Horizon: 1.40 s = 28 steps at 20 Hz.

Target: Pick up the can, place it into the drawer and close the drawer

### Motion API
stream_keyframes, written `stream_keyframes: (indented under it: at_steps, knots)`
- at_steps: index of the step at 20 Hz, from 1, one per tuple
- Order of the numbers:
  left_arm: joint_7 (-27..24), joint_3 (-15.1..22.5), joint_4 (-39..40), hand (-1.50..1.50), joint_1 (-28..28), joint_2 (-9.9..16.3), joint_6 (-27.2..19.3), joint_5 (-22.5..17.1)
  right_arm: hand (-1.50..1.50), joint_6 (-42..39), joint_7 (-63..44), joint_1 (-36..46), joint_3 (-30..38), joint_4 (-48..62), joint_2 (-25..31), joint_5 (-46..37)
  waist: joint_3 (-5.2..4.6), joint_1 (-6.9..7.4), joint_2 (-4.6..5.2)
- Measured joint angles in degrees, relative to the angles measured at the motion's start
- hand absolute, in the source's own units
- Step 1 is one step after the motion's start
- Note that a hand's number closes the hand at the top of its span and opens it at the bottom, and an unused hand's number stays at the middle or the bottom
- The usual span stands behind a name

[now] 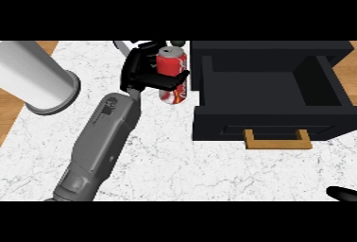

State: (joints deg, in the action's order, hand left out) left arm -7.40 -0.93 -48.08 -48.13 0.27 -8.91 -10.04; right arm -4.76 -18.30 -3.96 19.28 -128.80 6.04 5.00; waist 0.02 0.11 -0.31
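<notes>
Head view. The left hand (143,71) has its fingers and thumb curled round the red can (173,75), which stands upright just left of the black drawer (268,125). Whether the can's base touches the marble surface (195,170) or sits slightly above it cannot be settled from this steep angle. The drawer is pulled open, its dark cavity exposed and its tan handle (276,140) facing the near edge. The can is outside the drawer, beside its left wall.

A large white cylinder (31,75) stands at the far left, well apart from the can. Only a black tip of the right hand (343,193) shows at the lower right corner; its state cannot be told.

Judgement: the step in hand is the carry into the drawer. To do it well, the can should rise above the left wall before moving right, stay upright, and be set down inside the cavity away from the walls, so that closing is not obstructed.
</notes>
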Motion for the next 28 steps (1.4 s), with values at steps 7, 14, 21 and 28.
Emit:
stream_keyframes:
  at_steps: [7, 14, 21, 28]
  knots:
    - [10.63, 6.35, -6.52, 1.5, -6.99, -0.22, -8.25, -1.29, -1.5, -0.27, 1.03, 0.33, 0.01, 1.02, 0.07, -0.27, 0.01, -0.52, 0.14]
    - [17.61, 6.73, -2.43, 1.5, -19.0, -0.26, -11.79, -1.31, -1.5, 0.35, 0.1, 1.04, -0.68, 0.45, -0.16, -0.93, 0.02, -1.04, 0.35]
    - [19.71, 7.37, 6.45, 1.5, -29.28, -0.26, -14.48, -3.47, -1.5, 0.74, -0.52, 1.56, -1.87, -0.49, -0.51, -1.67, 0.04, -1.89, 0.57]
    - [17.49, 10.11, 16.8, 1.5, -36.34, -0.27, -15.85, -7.4, -1.5, 0.26, -1.39, 2.66, -1.22, -0.45, 0.47, 0.07, 0.08, -3.39, 0.94]
